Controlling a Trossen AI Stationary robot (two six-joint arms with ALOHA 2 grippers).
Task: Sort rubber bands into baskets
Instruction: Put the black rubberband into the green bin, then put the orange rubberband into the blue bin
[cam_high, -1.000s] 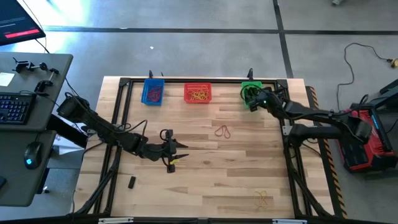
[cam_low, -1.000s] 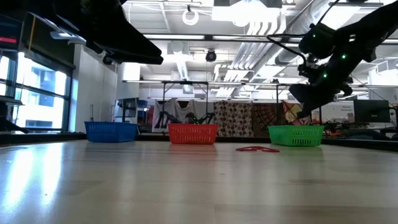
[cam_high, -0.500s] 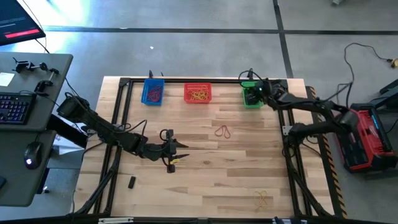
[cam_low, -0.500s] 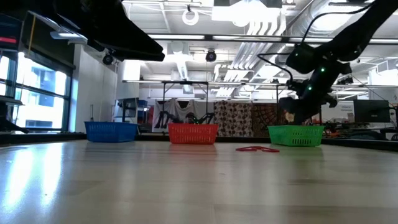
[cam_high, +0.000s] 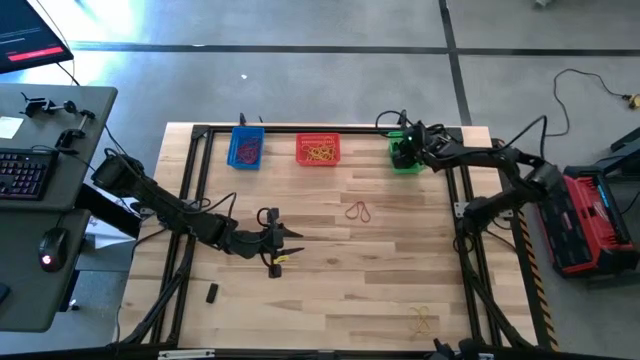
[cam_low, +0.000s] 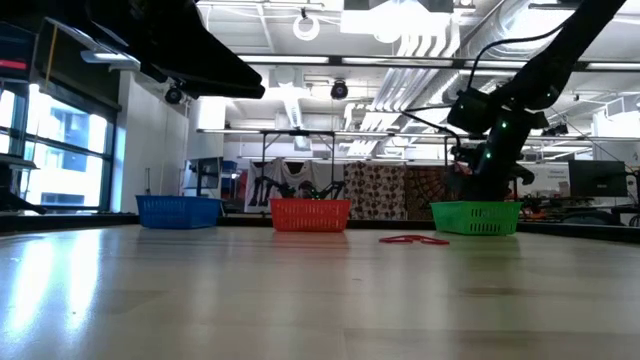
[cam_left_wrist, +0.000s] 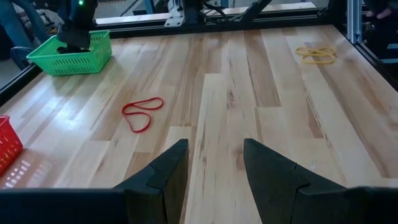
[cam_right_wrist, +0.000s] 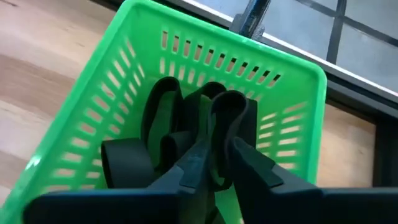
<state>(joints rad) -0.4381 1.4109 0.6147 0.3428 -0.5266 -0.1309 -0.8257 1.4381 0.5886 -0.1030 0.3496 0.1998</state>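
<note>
Green basket (cam_right_wrist: 186, 81) at desk's far right: right gripper (cam_right_wrist: 214, 165) hovering inside, jaws nearly closed, opening at thick dark band (cam_right_wrist: 227, 118). Band soft, light, floppy; gripping at fold suits. Left gripper (cam_left_wrist: 214, 163) waiting mid-desk, jaws parted.

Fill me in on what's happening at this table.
A two-armed robot is sorting rubber bands into baskets. The right tool is over the green basket, its fingers slightly apart around a thick dark band, with more dark bands already inside. The left tool waits open mid-table. A red band and a yellow one lie on the wood.
</note>
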